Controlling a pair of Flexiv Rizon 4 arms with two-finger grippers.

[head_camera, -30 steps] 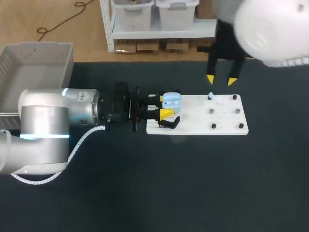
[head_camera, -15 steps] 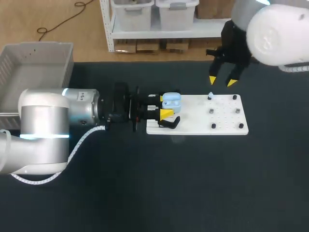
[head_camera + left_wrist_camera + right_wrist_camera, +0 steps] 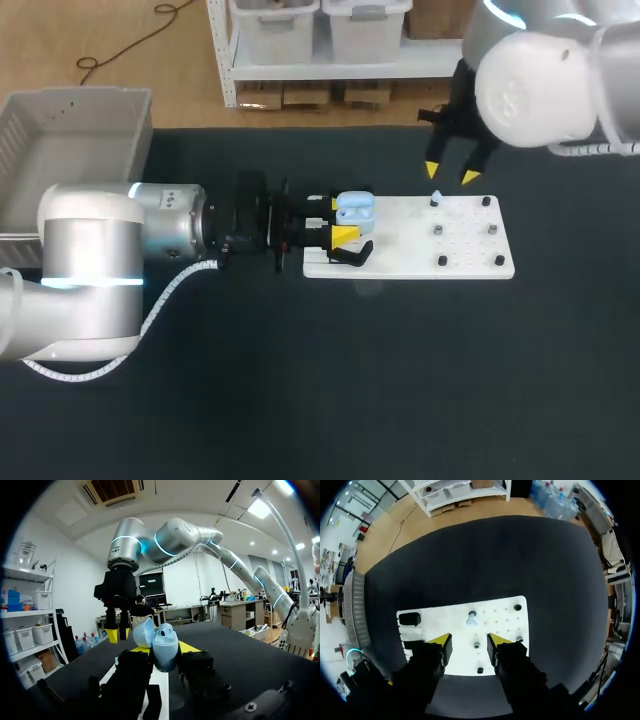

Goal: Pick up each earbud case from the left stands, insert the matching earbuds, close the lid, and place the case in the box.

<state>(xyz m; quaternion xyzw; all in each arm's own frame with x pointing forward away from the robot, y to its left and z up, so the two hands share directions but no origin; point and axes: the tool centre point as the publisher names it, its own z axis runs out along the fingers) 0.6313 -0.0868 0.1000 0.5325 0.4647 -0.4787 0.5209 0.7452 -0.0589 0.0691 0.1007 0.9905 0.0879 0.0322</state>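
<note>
The left gripper [image 3: 343,220] clamps the open case [image 3: 354,209] at the board's [image 3: 470,255] left end. The right gripper [image 3: 450,174], fingers apart, hangs near the earbud [image 3: 436,198].

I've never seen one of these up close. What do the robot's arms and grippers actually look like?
The left arm and right arm are thick, rounded silver-grey tubes with glowing blue-white rings at the joints. A white coiled cable runs along the left one. Each wrist turns black, ending in the left gripper and right gripper: two black fingers with bright yellow pointed tips.
</note>
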